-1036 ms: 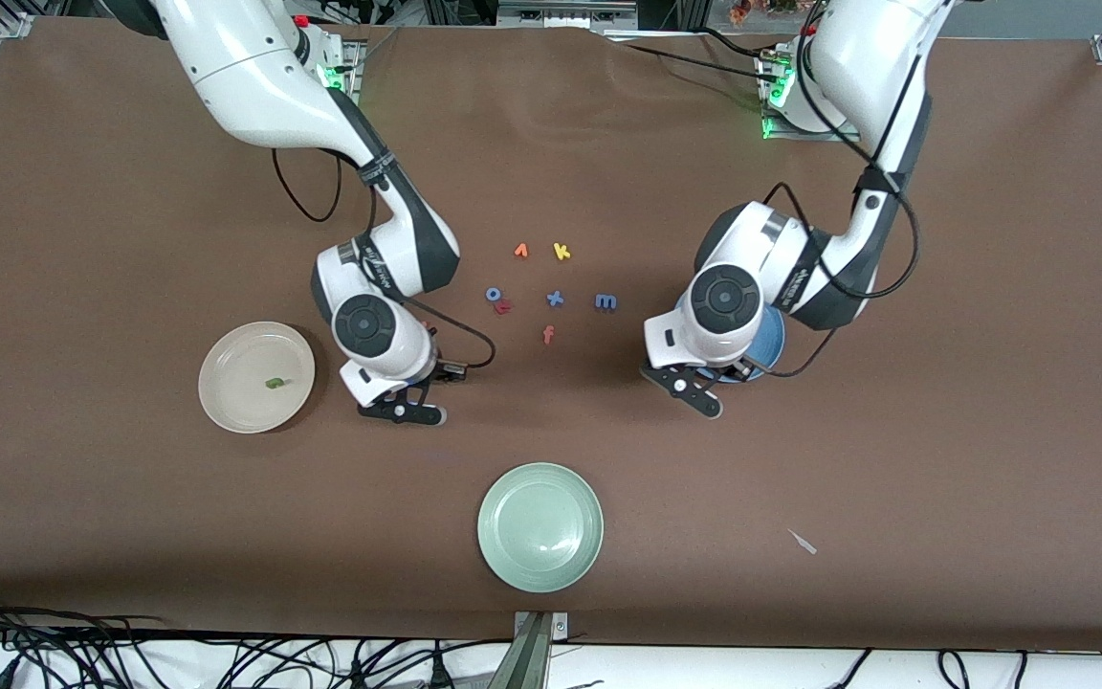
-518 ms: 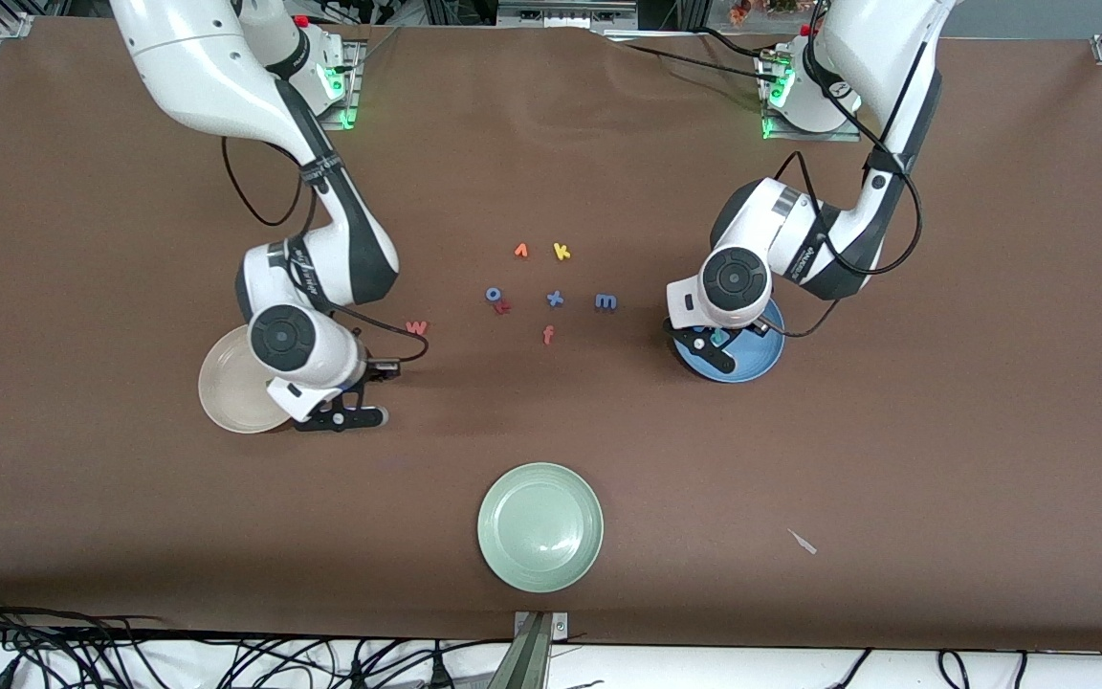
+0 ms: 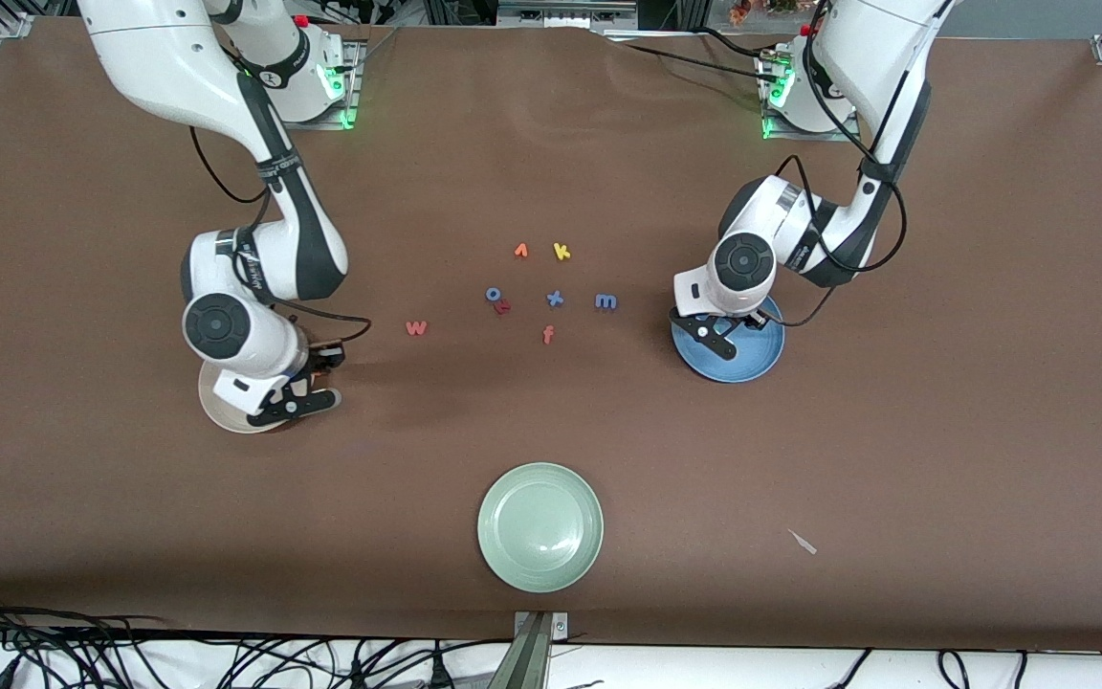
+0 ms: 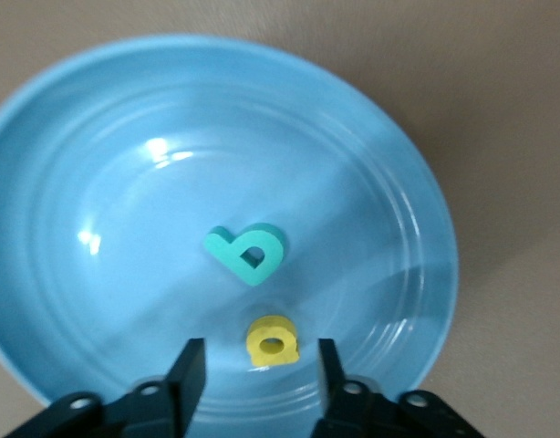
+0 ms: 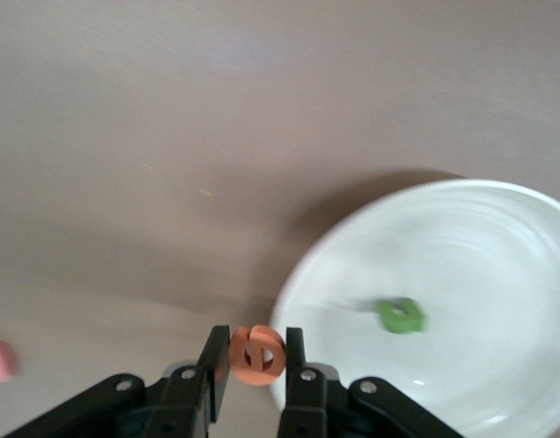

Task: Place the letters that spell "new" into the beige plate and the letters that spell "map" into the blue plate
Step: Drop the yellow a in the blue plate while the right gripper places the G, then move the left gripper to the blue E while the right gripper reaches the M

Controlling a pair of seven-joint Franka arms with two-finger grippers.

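A: Where is the orange "e" (image 5: 257, 354)?
B: Clenched in the right hand (image 5: 254, 358), at the rim of the beige plate (image 5: 499, 274); the green "n" (image 5: 400, 315) lies in the plate just ahead.
A: And the left hand (image 4: 260, 367)?
B: Fingers apart over the blue plate (image 4: 98, 164), with the yellow "a" (image 4: 272, 340) released below and the teal "p" (image 4: 246, 252) beside it.

The "a" (image 4: 246, 253) and "p" (image 4: 272, 340) sit in the blue plate (image 3: 760, 356) at the left arm's end, with the "m" (image 3: 606, 301) on the table beside it. The "n" (image 5: 400, 315) is in the beige plate (image 3: 218, 404) at the right arm's end, and the "w" (image 3: 416, 328) lies between that plate and the middle cluster. The green plate (image 3: 540, 526) is nearest the front camera.
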